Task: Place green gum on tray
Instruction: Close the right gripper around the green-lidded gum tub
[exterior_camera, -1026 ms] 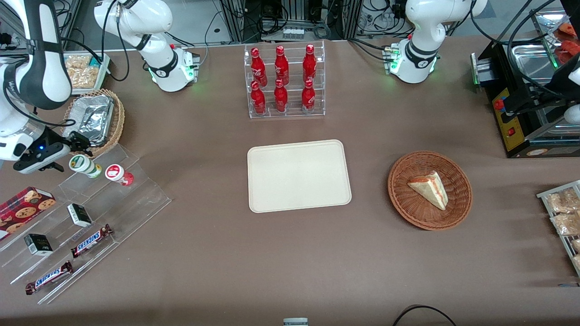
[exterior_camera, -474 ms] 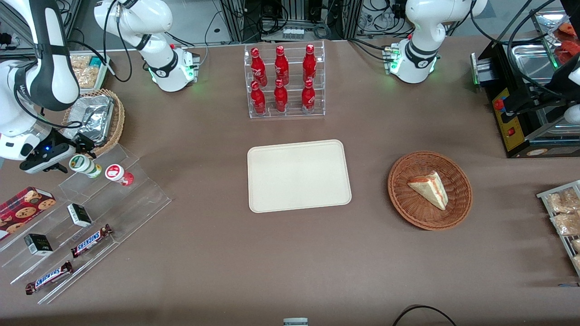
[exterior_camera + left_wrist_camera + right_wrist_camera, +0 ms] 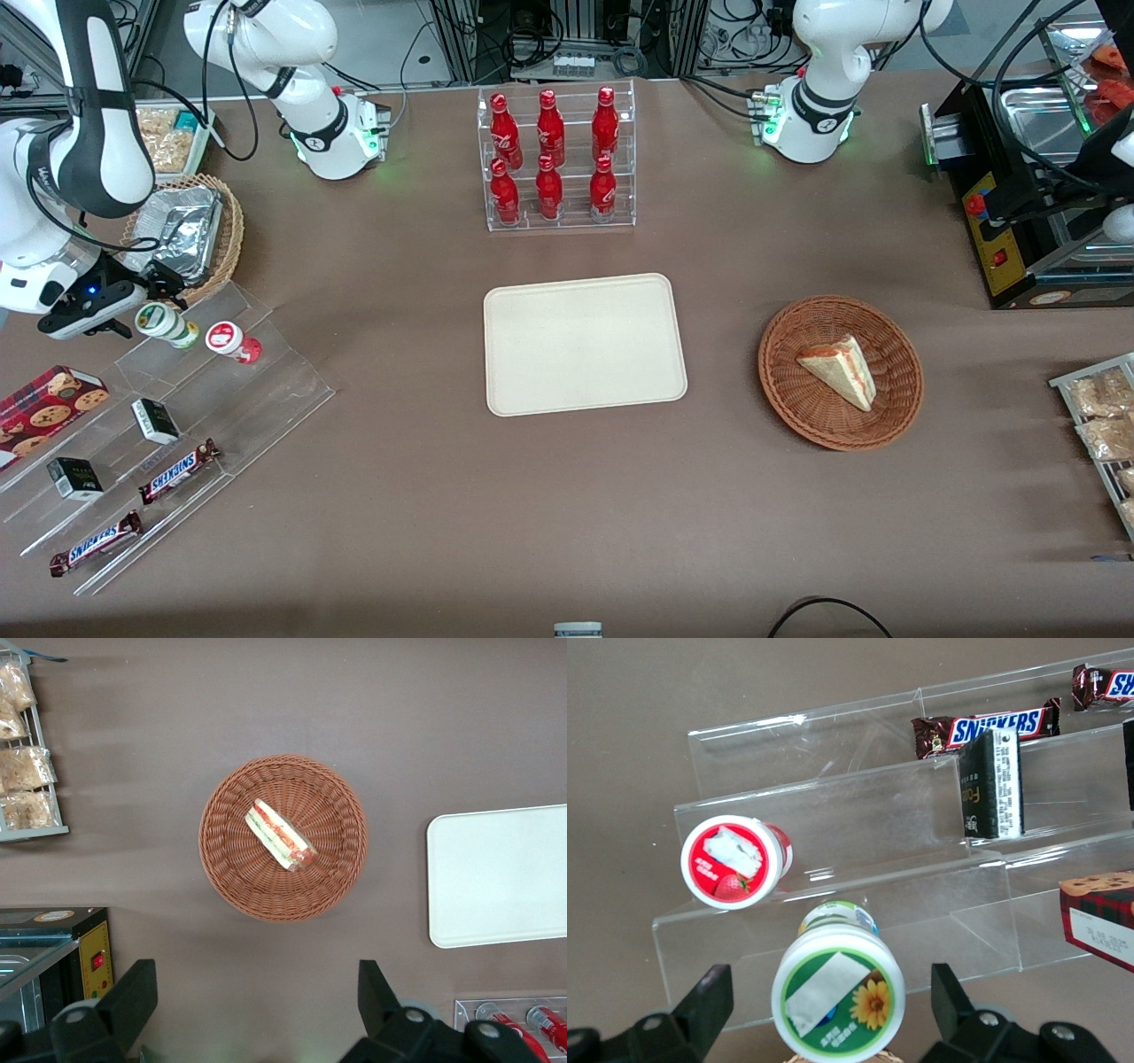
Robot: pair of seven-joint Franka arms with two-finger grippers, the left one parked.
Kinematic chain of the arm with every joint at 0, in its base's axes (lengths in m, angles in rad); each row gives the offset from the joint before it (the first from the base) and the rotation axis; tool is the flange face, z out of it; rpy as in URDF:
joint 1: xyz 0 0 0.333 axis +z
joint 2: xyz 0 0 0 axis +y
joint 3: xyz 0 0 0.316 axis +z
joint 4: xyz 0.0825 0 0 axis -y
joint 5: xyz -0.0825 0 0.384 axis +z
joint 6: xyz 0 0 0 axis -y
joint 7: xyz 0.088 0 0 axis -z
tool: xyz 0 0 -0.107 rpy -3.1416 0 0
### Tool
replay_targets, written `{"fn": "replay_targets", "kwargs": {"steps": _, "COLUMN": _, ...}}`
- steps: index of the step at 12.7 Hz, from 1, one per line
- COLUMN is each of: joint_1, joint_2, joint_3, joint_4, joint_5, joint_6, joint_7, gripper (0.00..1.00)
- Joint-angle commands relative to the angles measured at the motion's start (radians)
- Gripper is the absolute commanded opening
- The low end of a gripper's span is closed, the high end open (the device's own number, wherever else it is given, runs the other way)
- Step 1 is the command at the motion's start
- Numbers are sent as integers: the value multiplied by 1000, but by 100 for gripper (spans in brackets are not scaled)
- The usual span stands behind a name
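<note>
Right wrist view: gripper [image 3: 833,1014] straddling the green-and-white gum canister with its white, green-ringed lid [image 3: 838,995], fingers [image 3: 702,999] spread wide and clear of the lid, their bases cut off by the picture's edge. Canister body almost wholly hidden under its own lid. Red box printed with cookies [image 3: 1101,912] and second brown Snickers bar [image 3: 1106,684] cut off at the edge.

Front view: gripper [image 3: 140,307] at nine o'clock from the cream rectangular tray [image 3: 585,344], overlapping the canister [image 3: 166,324]; label print too small to read. Round wicker basket lined with foil [image 3: 190,232], at twelve o'clock from the canister, partly hidden by the arm.
</note>
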Motion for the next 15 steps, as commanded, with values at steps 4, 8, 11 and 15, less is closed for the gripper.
{"fn": "replay_targets", "kwargs": {"steps": 4, "joint_1": 0, "joint_2": -2, "joint_3": -7, "joint_4": -12, "joint_5": 17, "joint_6": 22, "joint_7": -31, "gripper": 0}}
{"fn": "replay_targets", "kwargs": {"steps": 8, "joint_1": 9, "joint_2": -21, "joint_3": -4, "joint_4": 31, "joint_5": 16, "joint_6": -48, "joint_7": -26, "gripper": 0}}
{"fn": "replay_targets", "kwargs": {"steps": 11, "joint_1": 30, "joint_2": -22, "joint_3": 30, "joint_4": 208, "joint_5": 17, "joint_6": -324, "joint_7": 24, "gripper": 0}}
{"fn": "replay_targets", "kwargs": {"steps": 15, "joint_1": 52, "joint_2": -21, "joint_3": 178, "joint_4": 356, "joint_5": 14, "joint_6": -530, "joint_7": 277, "gripper": 0}}
